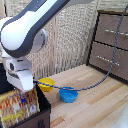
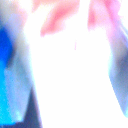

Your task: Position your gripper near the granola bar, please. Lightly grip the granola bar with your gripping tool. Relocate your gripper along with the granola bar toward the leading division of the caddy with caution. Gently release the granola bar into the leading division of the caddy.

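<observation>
Claw (image 1: pixel 22 90) pinches the bar (image 1: pixel 19 107) upright over the caddy (image 1: pixel 44 112). Wrist view washed out. Two bowls (image 1: pixel 68 94) on tabletop (image 1: pixel 100 105).

Wrist view blown out: white blur, pink patches, blue smear; nothing identifiable.

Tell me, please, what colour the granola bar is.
Yellow-orange with red print, clearest in the exterior view: granola bar.
</observation>
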Available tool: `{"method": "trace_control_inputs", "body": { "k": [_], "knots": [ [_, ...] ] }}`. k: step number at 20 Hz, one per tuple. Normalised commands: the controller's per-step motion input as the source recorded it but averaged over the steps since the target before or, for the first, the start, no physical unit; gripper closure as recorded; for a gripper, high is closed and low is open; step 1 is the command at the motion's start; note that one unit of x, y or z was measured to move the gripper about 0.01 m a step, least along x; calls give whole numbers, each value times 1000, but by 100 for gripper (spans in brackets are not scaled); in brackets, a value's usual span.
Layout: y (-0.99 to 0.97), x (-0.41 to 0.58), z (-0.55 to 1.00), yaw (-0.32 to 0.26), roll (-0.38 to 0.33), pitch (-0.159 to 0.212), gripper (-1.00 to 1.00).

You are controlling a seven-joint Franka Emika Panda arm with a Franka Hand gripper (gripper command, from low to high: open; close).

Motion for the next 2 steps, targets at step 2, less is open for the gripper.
{"method": "trace_control_inputs", "body": {
  "k": [2],
  "knots": [
    [-150,364,93,-48,-11,81,-100]
  ]
}}
